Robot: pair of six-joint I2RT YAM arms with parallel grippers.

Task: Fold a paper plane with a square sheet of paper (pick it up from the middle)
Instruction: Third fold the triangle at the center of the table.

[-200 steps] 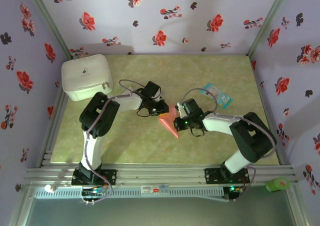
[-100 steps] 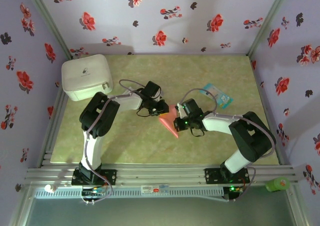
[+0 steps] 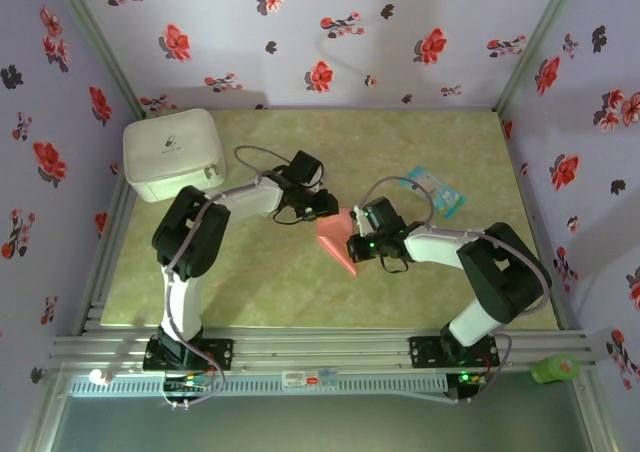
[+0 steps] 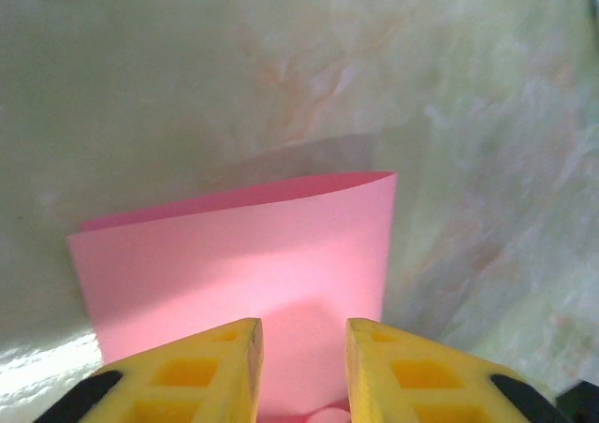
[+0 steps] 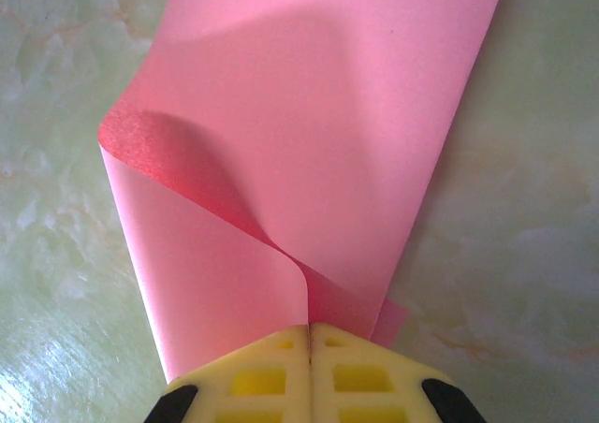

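1. Your thin salmon-pink square sheet of paper sits approx. mid-table on the pale green marbled mat, between the two grippers. It's no longer flat: it's bent over on itself.
2. L gripper is at the sheet's far-left edge. In the left wrist view its yellow fingers are spread w/ a clear gap and pink shows through the gap. They're not pinching anything.
3. In that same view the sheet is just beyond the fingertips. Its far edge bows upward and throws a shadow on the mat behind.
4. R gripper is at the sheet's right side, near its near end. In the right wrist view the yellow fingers are pressed tight together, w/ paper pinched between the tips.
5. From that pinch the sheet fans out far-ward. The left layer curls over into a soft rolled fold, no sharp crease. A small pink corner pokes out just right of the fingertips.
6. The white rounded plastic box is at the far-left corner, well apart from the sheet.
7. The teal-and-white flat packet lies on the mat right of the sheet and farther back, not touching it.
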